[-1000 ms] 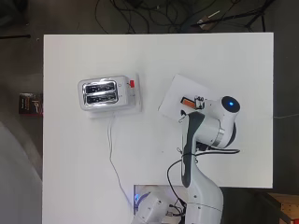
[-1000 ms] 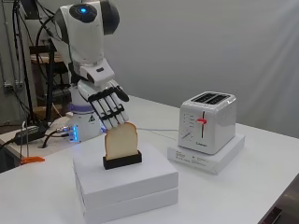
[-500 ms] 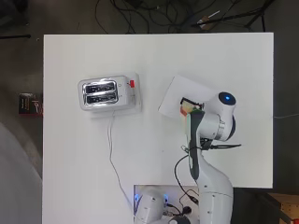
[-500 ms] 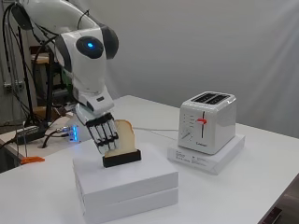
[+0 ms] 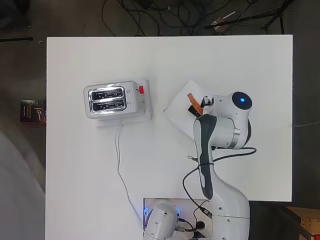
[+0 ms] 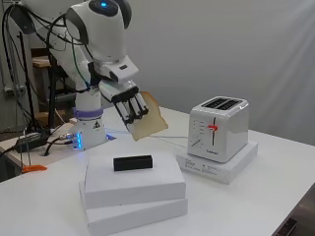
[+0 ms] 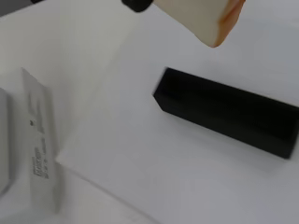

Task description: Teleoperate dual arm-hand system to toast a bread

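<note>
Black and white fingers are wrapped round the slice of bread (image 6: pixel 147 118) — the hand (image 6: pixel 129 102) has it pinched at one side, held up in the air and tilted, its crust edge swung out toward the toaster (image 6: pixel 218 127). Below the slice and well clear of it lies the black holder (image 6: pixel 133 162), a low dark block with nothing standing in it, resting on the top of two stacked white boxes (image 6: pixel 134 191). From the wrist camera the lower corner of the bread hangs just above that block, with a clear gap of white box lid between them.

Across from the boxes stands the toaster, white with a red lever on its near face, two slots open on top, perched on a flat white box (image 6: pixel 219 163) of its own. From above, the toaster sits well apart from the stacked boxes, its cord (image 5: pixel 121 170) trailing back over the white table (image 5: pixel 250 70) toward the arm's base. Only a thin orange-brown edge of the bread shows from overhead, poking out beside the arm.
</note>
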Controlling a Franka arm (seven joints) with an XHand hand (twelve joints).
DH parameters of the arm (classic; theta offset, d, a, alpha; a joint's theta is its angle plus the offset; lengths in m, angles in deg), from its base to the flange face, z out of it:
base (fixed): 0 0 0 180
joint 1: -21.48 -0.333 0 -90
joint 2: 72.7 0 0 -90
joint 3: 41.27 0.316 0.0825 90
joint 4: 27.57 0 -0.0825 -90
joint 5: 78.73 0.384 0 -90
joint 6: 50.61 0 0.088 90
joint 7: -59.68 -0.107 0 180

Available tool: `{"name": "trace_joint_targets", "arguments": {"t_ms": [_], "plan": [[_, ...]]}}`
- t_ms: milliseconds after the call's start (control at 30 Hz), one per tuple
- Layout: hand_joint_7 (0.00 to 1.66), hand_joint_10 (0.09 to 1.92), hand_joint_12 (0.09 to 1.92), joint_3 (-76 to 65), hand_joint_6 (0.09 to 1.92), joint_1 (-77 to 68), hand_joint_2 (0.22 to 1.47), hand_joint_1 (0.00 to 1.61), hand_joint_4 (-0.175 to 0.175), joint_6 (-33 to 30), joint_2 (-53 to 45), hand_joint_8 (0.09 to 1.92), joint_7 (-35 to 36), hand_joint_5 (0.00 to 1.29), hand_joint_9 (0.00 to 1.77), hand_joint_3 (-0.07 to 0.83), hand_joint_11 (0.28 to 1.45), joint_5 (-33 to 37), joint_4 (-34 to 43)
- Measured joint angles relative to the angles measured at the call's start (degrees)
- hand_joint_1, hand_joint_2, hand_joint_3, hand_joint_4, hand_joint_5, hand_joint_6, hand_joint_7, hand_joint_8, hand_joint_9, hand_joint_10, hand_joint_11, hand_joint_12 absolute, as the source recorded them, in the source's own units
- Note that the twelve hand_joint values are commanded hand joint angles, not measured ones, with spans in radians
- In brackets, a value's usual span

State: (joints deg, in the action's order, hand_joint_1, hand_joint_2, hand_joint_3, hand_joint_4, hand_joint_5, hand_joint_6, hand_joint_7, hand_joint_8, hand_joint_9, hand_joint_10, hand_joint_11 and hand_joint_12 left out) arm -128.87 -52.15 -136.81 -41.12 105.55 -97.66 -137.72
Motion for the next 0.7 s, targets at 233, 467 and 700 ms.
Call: {"name": "trace_joint_targets", "arguments": {"t_ms": [233,467,700], "plan": [[0.9,0.09,0.11,10.1,1.54,-5.2,1.26,1.18,-0.162,1.3,-0.2,1.2,3.5,0.54,1.33,-0.003,0.81,3.0,4.1],[1.02,0.09,0.09,3.0,1.4,-25.8,1.2,1.22,-0.172,0.6,1.1,0.99,5.5,0.64,1.36,-0.002,0.81,3.1,7.3],[1.05,0.09,0.09,-6.6,1.39,-49.1,1.19,1.22,-0.175,2.6,6.3,0.92,8.1,0.65,1.34,-0.001,0.79,0.1,15.1]]}}
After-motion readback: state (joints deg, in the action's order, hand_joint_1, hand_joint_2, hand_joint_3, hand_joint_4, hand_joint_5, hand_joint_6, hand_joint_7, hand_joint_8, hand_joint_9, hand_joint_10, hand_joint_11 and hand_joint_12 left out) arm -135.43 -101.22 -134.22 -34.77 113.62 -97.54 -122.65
